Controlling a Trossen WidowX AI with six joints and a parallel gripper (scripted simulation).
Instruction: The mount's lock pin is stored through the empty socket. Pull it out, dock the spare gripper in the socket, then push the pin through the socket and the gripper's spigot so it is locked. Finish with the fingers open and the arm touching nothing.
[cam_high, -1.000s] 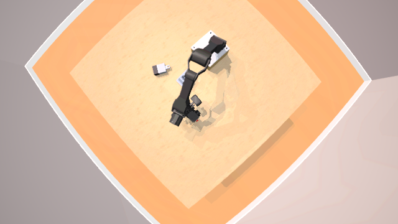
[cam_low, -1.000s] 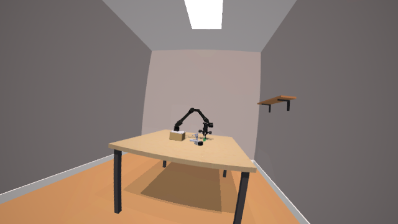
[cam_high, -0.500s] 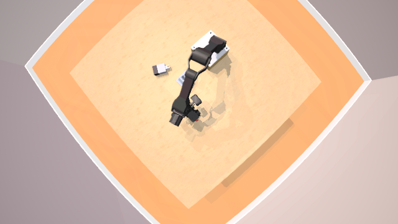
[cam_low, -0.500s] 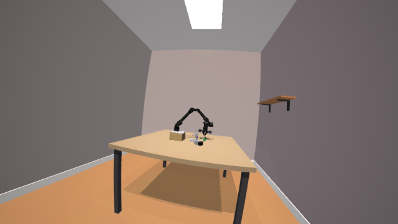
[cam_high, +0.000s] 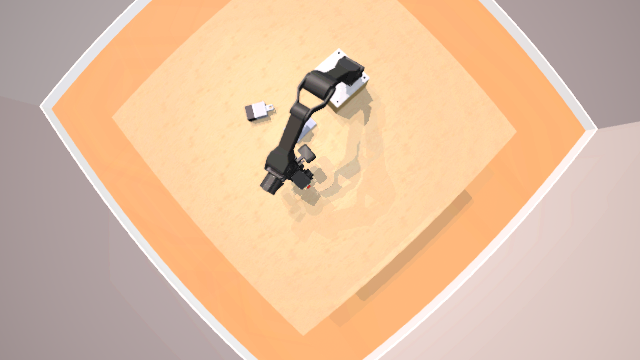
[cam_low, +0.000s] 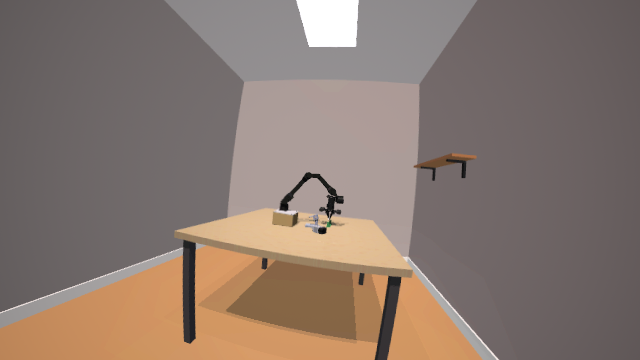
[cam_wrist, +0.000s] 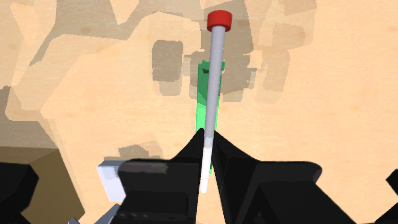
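Note:
My gripper (cam_wrist: 205, 131) (cam_low: 329, 220) is shut on the grey lock pin (cam_wrist: 215, 75), holding it by its lower shaft above the table. The pin's red head (cam_wrist: 219, 21) (cam_high: 308, 187) points away from the fingers, and its pale end shows between them. A green part (cam_wrist: 202, 112) (cam_low: 328, 224) lies beneath the pin in the wrist view. The light grey mount (cam_high: 308, 130) (cam_low: 315, 218) (cam_wrist: 112, 184) is partly hidden by the arm; its socket cannot be made out. The spare gripper (cam_high: 259, 110) (cam_low: 322, 230), white with a dark end, lies on the table apart from the mount.
The arm's base stands on a block with a white top (cam_high: 340, 95) and brown sides (cam_low: 285, 219) (cam_wrist: 55, 185). The arm arches over the mount. The wooden table (cam_high: 240, 200) (cam_low: 260, 240) carries everything. A shelf (cam_low: 445, 160) hangs on the right wall, away from the table.

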